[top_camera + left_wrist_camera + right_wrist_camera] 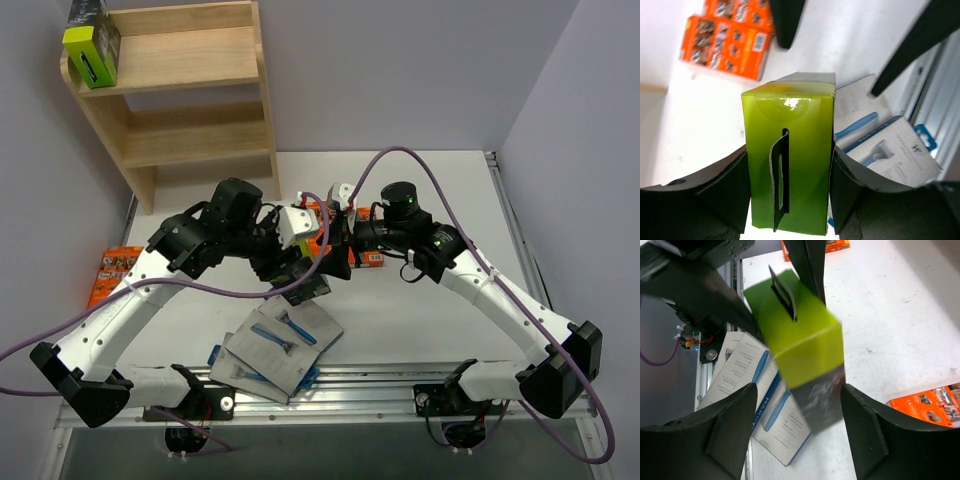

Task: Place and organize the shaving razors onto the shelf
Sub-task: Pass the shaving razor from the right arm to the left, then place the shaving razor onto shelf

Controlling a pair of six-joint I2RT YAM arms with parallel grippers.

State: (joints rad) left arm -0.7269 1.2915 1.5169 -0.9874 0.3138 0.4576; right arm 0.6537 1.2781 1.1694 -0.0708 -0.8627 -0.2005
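- Now, the left claw (788, 162) is clamped on a lime box (790, 115), centre of the overhead frame.
- Right claw (799, 389) is spread apart, loosely straddling it.
- Second box (92, 45) sits on the shelf (190, 60), upper left.

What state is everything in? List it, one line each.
Black box with lime-green sides: clamped in left jaws.
Left gripper: jaws shut on it.
Right gripper: jaws open around it.
Second lime-green box: upright on light wooden shelf's top tier.
Flat grey razor cards: overlapping on table.
Flat orange packs: flat on table.
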